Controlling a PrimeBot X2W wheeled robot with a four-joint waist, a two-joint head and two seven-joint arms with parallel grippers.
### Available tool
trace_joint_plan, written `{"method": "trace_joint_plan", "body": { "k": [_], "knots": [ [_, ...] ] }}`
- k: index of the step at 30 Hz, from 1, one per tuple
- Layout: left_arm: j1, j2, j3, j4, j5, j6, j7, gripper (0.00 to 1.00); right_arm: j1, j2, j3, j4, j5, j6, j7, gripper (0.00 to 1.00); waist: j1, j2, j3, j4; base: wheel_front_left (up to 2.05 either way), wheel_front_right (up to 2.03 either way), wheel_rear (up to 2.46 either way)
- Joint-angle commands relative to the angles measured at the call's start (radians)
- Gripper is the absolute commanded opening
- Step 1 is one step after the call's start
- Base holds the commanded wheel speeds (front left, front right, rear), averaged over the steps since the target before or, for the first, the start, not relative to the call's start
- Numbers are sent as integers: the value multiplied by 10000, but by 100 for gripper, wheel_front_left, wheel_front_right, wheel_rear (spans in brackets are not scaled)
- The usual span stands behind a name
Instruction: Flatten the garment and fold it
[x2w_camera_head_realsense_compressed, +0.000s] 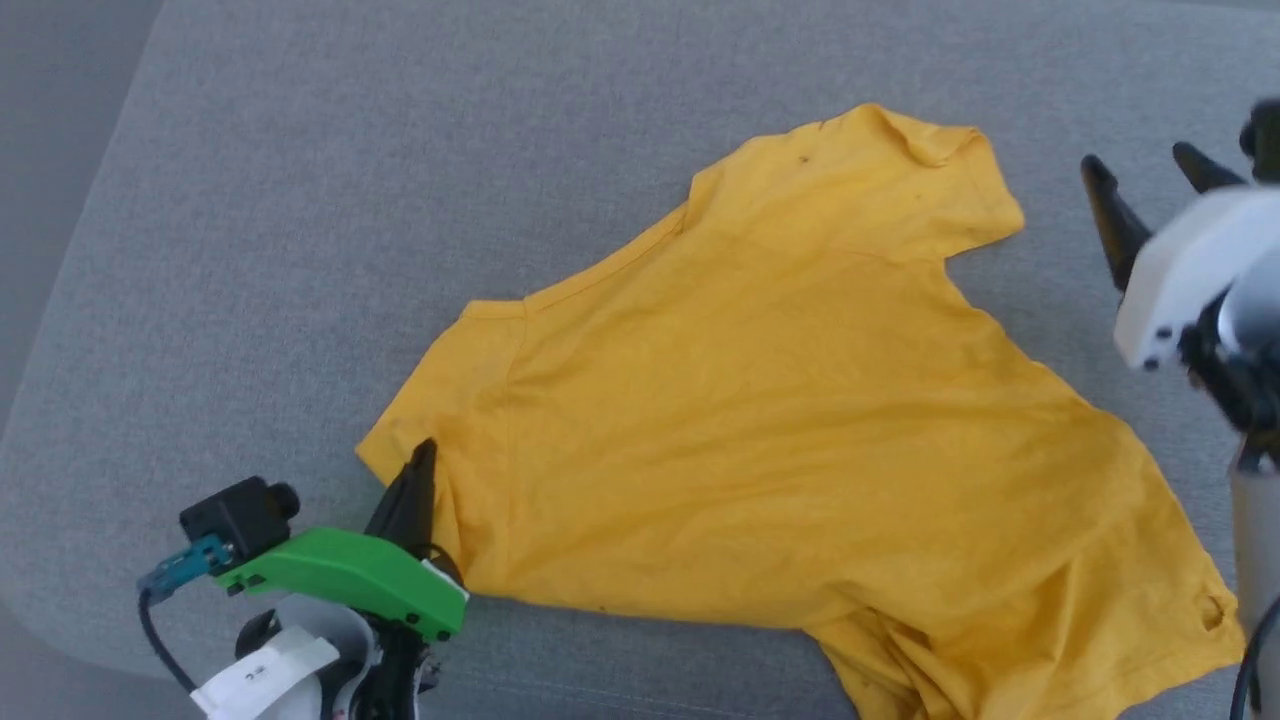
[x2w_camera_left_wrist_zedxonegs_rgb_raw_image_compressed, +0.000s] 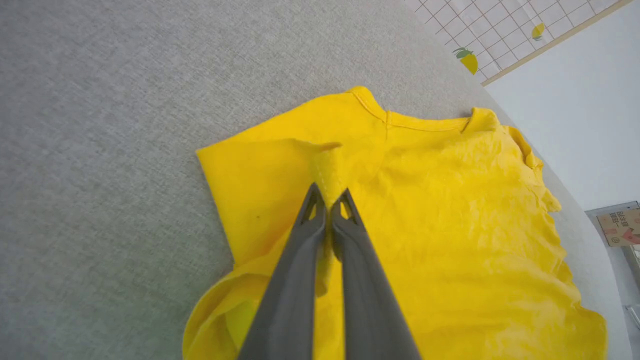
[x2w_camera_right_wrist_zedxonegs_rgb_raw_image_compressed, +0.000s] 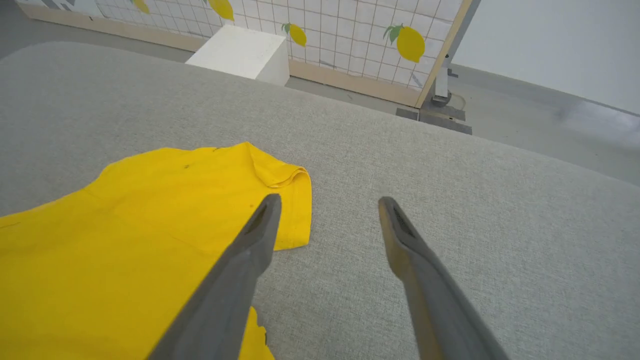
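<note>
The garment, a bright yellow T-shirt, lies plain side up on the grey surface, its far sleeve at the upper right and its hem bunched at the lower right. My left gripper is at the near sleeve, shut on a pinched ridge of the garment; its two fingers press together around the cloth with the left gripper's tips at the fold. My right gripper hovers open beside the far sleeve, over bare surface; its tips stand wide apart next to the garment.
The grey cushioned surface stretches wide to the left and far side, its rounded edge close by my left arm. Beyond it stand a white box, a lemon-patterned tiled panel and a metal stand foot on the floor.
</note>
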Motion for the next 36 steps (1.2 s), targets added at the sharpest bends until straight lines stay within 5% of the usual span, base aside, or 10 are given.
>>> {"method": "trace_joint_plan", "body": {
  "k": [1, 12, 31, 32, 34, 36],
  "knots": [
    [-218, -32, -100, 54, -23, -108, -71, 0, -442, -153, 92, 342, 51, -15, 446, 100, -1, 0, 485, 372, 0, 0, 0],
    [-634, -113, -727, 506, -305, -223, -379, 0, -1906, -977, 111, 2403, -296, -15, 2315, 100, -1, 0, 1269, 1423, 0, 0, 0],
    [-1098, -151, -1592, 1027, -742, -282, -690, 0, -2499, -1792, 637, 3507, -203, -15, 2195, 100, -1, 0, 2036, 2306, 0, 0, 0],
    [-1124, -152, -1625, 1077, -777, -284, -711, 0, -2500, -1781, 650, 3560, -126, -15, 2314, 90, -1, 0, 2049, 2324, 0, 0, 0],
    [-1164, -153, -1672, 1156, -813, -289, -744, 0, -2512, -1800, 701, 3601, -19, -15, 2470, 0, -1, 0, 2057, 2344, 0, 0, 0],
    [-1213, -154, -1700, 1250, -844, -278, -783, 0, -2504, -1904, 866, 3602, 81, -15, 2597, 0, -1, 0, 2046, 2342, 0, 0, 0]
  ]
}}
